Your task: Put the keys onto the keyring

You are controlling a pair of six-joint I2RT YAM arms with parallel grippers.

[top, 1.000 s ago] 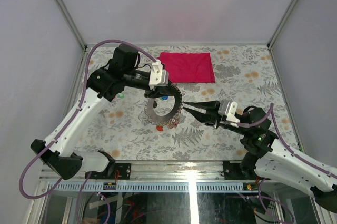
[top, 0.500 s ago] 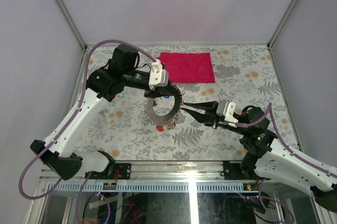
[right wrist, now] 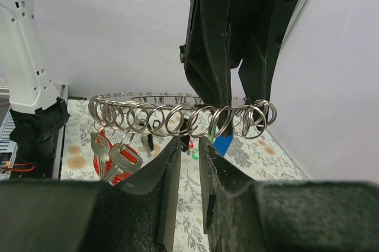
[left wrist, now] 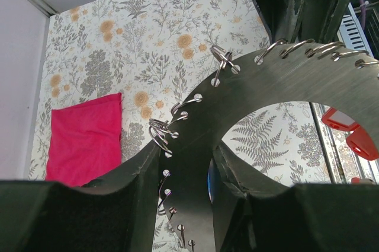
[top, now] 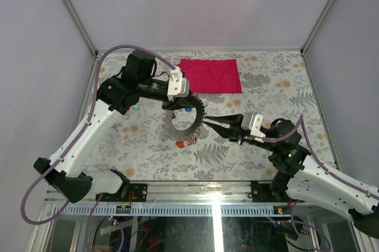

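My left gripper (top: 177, 105) is shut on the keyring (top: 183, 123), a large dark grey ring, and holds it above the table. In the left wrist view the ring's band (left wrist: 284, 80) runs between my fingers (left wrist: 186, 163). Small steel split rings line its edge (right wrist: 177, 118). Keys with red tags (right wrist: 115, 160) hang from it, with a blue tag (right wrist: 223, 143) further right. My right gripper (top: 205, 121) is at the ring's right edge. Its fingers (right wrist: 189, 142) stand a narrow gap apart just under the split rings, with nothing between them.
A red folded cloth (top: 210, 75) lies at the back of the floral table, also in the left wrist view (left wrist: 83, 139). A small green piece (top: 135, 108) lies under the left arm. Red tags (top: 180, 143) hang at the ring's near side.
My right gripper has crept a little left, closer to the ring's edge. The left gripper and the ring have stayed put.
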